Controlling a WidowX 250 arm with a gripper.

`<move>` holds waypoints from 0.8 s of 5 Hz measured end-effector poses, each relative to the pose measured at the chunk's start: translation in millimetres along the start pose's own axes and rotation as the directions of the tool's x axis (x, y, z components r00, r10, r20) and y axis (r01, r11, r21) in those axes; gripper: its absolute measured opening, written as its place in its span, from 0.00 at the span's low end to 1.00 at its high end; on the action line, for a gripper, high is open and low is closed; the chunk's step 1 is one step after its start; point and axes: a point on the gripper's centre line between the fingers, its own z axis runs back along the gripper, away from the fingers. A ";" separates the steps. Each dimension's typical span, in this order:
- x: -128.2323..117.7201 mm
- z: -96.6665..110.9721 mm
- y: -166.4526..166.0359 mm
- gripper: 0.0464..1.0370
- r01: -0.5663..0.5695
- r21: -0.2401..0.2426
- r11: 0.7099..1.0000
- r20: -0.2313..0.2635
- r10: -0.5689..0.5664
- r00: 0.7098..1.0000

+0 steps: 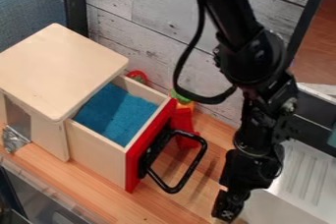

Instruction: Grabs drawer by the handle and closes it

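Whitewashed plank wall (154, 4) at the back, light wood countertop (85, 183) below. Gripper (227, 210) hangs low at the lower right, tip end near the bottom edge of the view, angled down and slightly left. Can't tell how far open it is, or whether it has hold of anything. Above it the black arm (253, 53) drops from the top edge, leans right to the big joint, then runs roughly straight down through the wrist. Loose black cable (179, 68) loops out on the arm's left side. Black handle (191, 171) is up and left of the gripper in view, with a gap between them, so no contact. It's a squared loop sticking out from the red front of the drawer (146, 154). Drawer is well out of the pale wooden cabinet (59, 68), front facing lower right, blue interior exposed. Behind the drawer: a red toy piece (183, 122) with orange and green at its top, plus a small red round item (136, 76) near the cabinet corner. Farther out, crumpled foil (12, 140) by the cabinet's left side, and a ribbed white sink unit (305, 179) right of the gripper.
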 end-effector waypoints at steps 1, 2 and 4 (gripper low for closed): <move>-24.6 -6.8 -8.5 0.96 -0.023 -0.051 0.998 -0.036 0.022 0.999; -33.4 -6.7 -8.3 0.96 -0.030 -0.069 0.997 -0.028 0.028 0.999; -46.6 -4.2 -5.5 0.96 -0.031 -0.085 0.996 -0.033 0.028 0.999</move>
